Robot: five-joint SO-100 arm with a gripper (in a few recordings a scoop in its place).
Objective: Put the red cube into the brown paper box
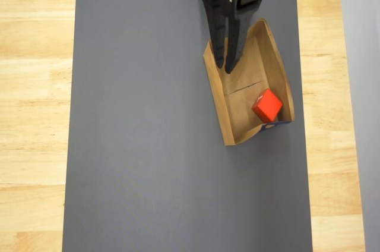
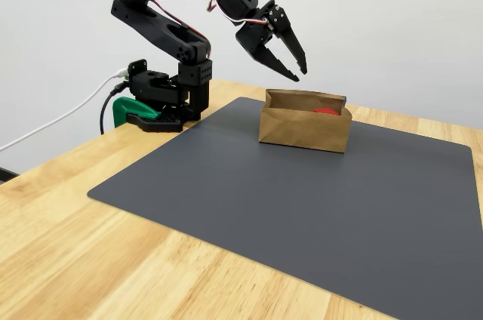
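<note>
- One dark grey mat [image 1: 148, 145] covers most of the wooden worktop [image 1: 35, 85], and the brown paper box [image 1: 279, 79] sits on the mat; every place below is given from that box.
- Left of the box in the fixed view, the arm's base [image 2: 162, 97] is clamped at the worktop's edge, well apart from the box.
- Above the box's upper end in the overhead view, the end effector [image 1: 225, 62] hangs with nothing in it, its two fingers drawn close together with just a thin gap between the tips. The fixed view shows it lifted clear above the box's rim, touching nothing.
- Inside the box, near the lower right corner in the overhead view, lies the red cube [image 1: 267, 105], just beside the wall and the dark blue patch [image 1: 274, 125]. In the fixed view just its top peeks over the rim [image 2: 326, 112].
- My judgement: the placing is done, and what is left is to pull away cleanly.
- To do that well, lift straight up before swinging back toward the base, so the fingers do not catch the thin paper wall and drag or tip the light box.
</note>
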